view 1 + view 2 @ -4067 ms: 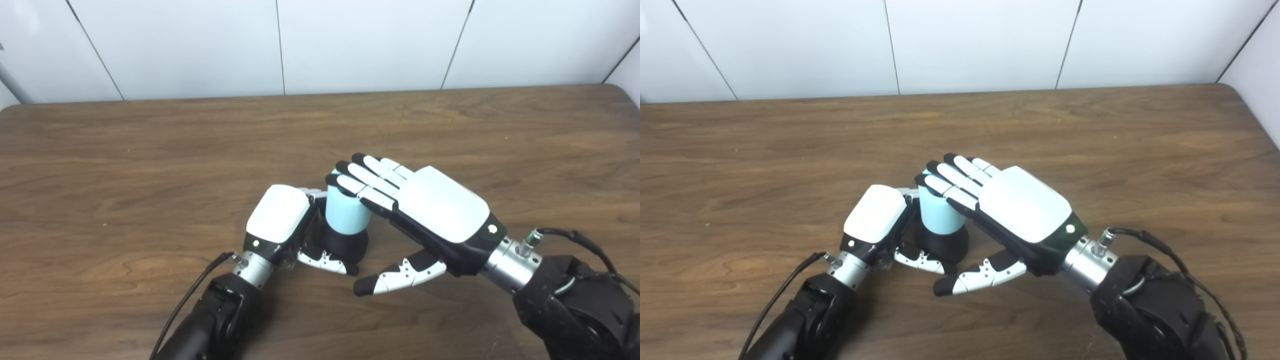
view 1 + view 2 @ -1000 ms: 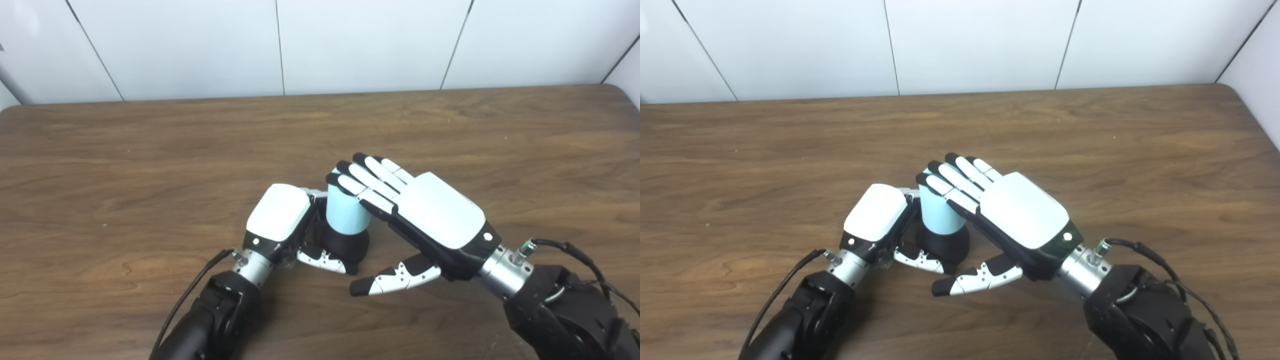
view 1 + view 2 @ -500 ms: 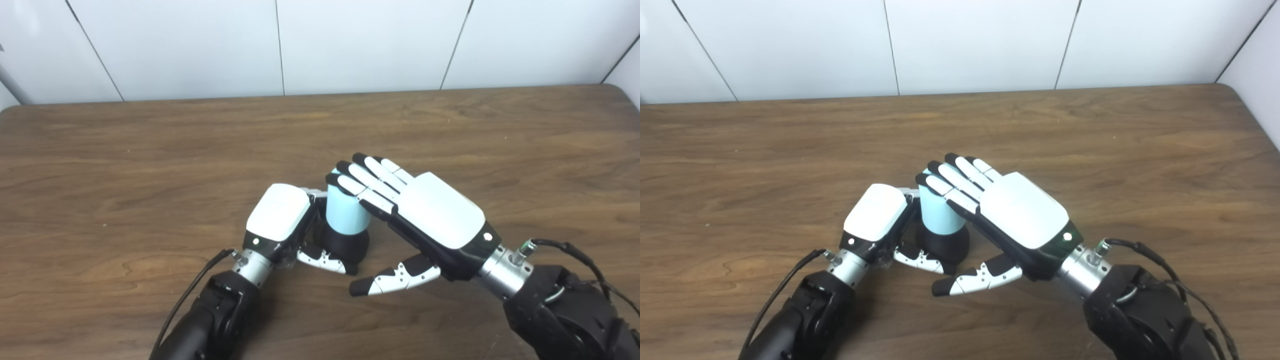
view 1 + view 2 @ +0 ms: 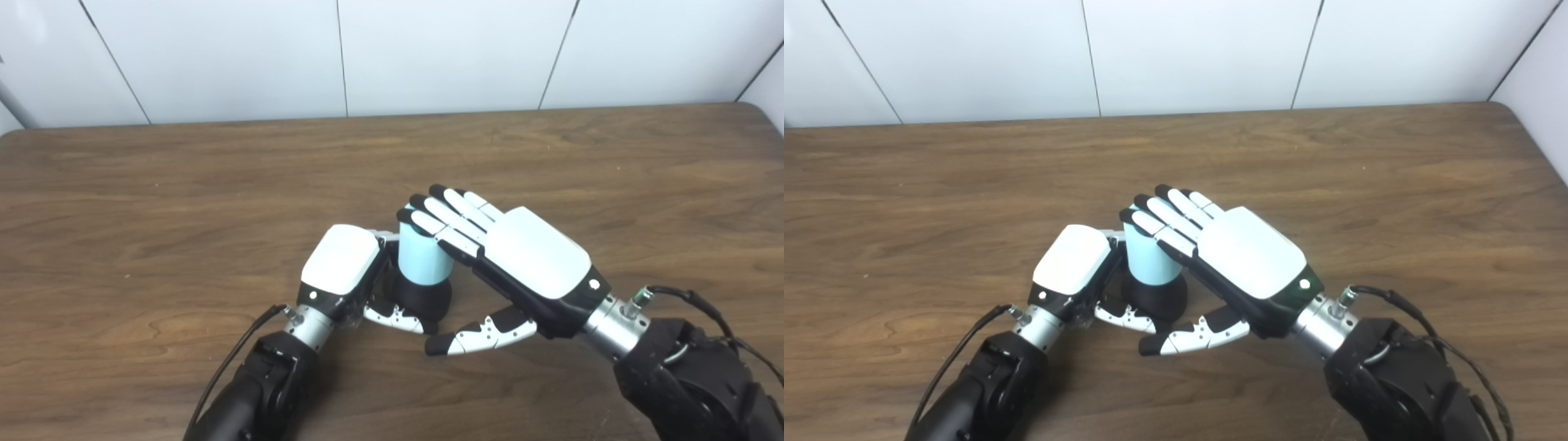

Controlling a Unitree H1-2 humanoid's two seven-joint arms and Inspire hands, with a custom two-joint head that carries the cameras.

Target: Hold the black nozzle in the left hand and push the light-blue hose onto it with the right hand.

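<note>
Farther from the camera, the left hand (image 4: 341, 264) wraps the black nozzle (image 4: 422, 298) standing on the table (image 4: 184, 184), thumb curled across its base, while the light-blue hose (image 4: 421, 260) sits upright on it, at about 3 o'clock of that hand; the right hand (image 4: 527, 257) lies flat, fingers (image 4: 444, 217) straight and together over the hose top, thumb loose and gripping nothing. With no grasp, an off-centre push could slide off the rim or tip the hose at 12 o'clock. The right eye view shows the nozzle's flared base slightly clearer; neither reveals seating depth.
</note>
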